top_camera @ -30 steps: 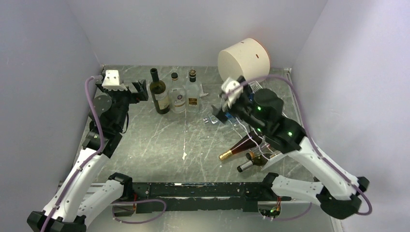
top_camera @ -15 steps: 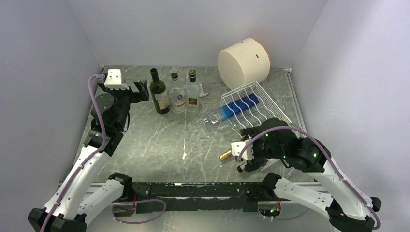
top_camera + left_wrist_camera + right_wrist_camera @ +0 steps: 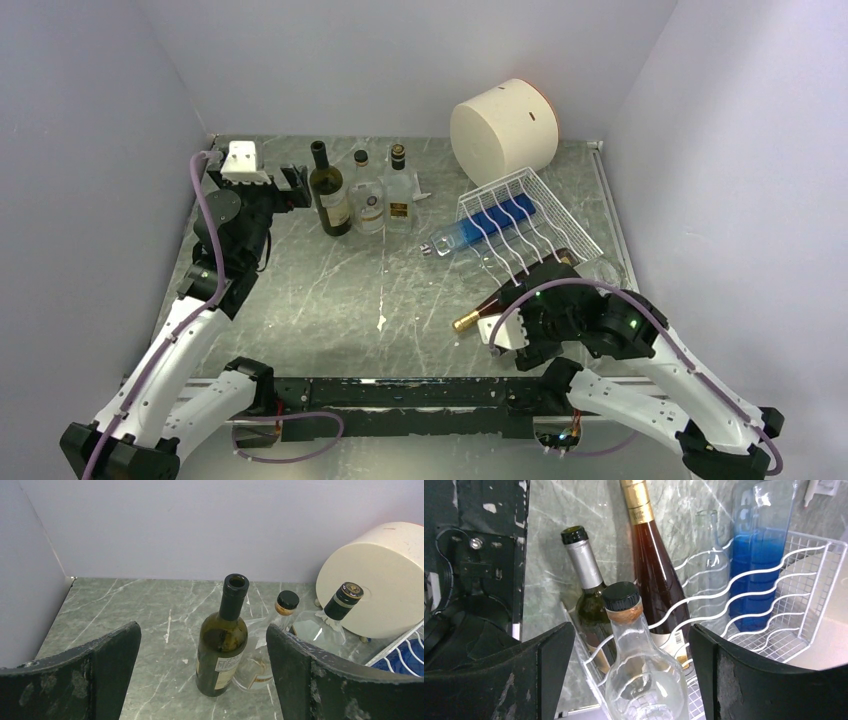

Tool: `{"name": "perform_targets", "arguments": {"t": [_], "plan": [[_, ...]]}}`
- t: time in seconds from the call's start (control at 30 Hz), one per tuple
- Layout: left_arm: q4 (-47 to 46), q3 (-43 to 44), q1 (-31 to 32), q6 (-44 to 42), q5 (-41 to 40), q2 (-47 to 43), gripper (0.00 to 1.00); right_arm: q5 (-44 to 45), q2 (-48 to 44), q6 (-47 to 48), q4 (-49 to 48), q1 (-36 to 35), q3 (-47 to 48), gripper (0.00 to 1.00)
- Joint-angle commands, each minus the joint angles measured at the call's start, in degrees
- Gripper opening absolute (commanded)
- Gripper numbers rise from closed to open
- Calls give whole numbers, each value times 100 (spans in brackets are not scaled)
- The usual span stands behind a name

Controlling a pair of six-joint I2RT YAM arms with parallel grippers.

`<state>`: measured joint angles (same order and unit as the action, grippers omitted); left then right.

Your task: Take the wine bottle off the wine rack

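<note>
Right wrist view, right gripper (image 3: 630, 630) gaping around clear bottle (image 3: 644, 680), newly down at wine rack (image 3: 774, 630)

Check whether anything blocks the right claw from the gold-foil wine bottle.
Yes. A clear black-capped bottle lies between the fingers of the open right claw, in front of the gold-foil bottle's body. The wine rack's white wires cross that body; its neck sticks out clear.

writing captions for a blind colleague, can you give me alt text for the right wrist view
The right gripper, open, straddles without touching the black-capped neck of a clear glass bottle lying in a white wavy-wire rack. Behind it lie a silver-foiled dark green bottle, a gold-foiled brown bottle and a blue-tinted bottle.
</note>
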<state>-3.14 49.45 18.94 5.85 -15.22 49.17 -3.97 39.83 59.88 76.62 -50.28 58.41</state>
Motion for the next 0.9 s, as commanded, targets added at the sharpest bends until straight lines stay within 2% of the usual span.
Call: {"name": "perform_targets", "arguments": {"t": [0.0, 0.17, 0.27, 0.43, 0.6, 0.87], "plan": [[-38, 177, -24, 25, -20, -12, 99, 572, 18, 298, 10, -34, -409, 87], [-63, 168, -14, 10, 19, 3, 99, 1355, 64, 549, -380, -35, -876, 81], [-30, 202, -18, 9, -18, 38, 99, 1298, 145, 696, -587, -37, -959, 78], [-55, 179, -15, -14, -66, 36, 99, 1441, 205, 948, -1120, -34, -1314, 65], [-66, 180, -13, -27, 12, 25, 98, 1652, 249, 1120, -1427, -30, -1681, 59], [-58, 187, -21, -1, -28, 9, 98, 1836, 228, 1184, -1351, -35, -1835, 43]]}}
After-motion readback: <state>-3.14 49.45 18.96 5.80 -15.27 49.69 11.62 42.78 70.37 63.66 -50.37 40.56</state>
